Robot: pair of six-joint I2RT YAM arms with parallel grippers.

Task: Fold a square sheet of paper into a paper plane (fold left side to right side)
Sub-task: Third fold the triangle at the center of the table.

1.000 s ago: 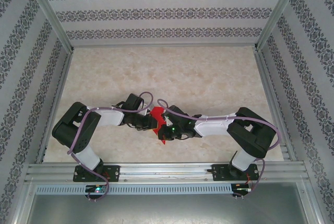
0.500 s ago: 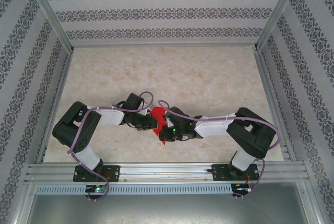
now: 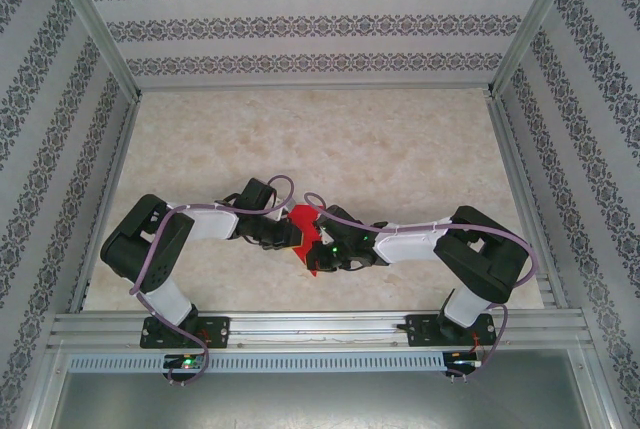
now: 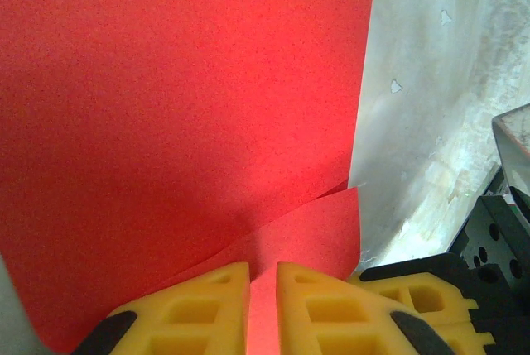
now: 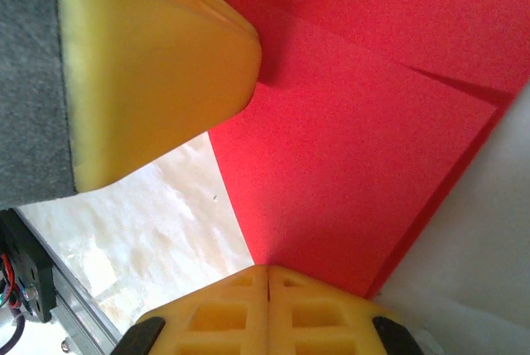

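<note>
The marbled beige tabletop (image 3: pixel 330 139) carries both arms, which reach inward and meet near its middle, close to the near edge. Between them is the red paper (image 3: pixel 303 219), small in the top view, wider at its far end and tapering to a point towards the bases. It is plain, bright and unmarked. In the left wrist view the red paper (image 4: pixel 182 107) shows a broad flat face with a straight right edge, and a second layer crosses beneath it on a slant. In the right wrist view the red paper (image 5: pixel 356 148) lies in overlapping layers with a sharp diagonal crease, narrowing to a corner. The left gripper (image 4: pixel 262 268) has its yellow jaws slightly apart over that lower layer. The right gripper (image 5: pixel 267 271) has its jaws pressed together on the narrowed corner.
</note>
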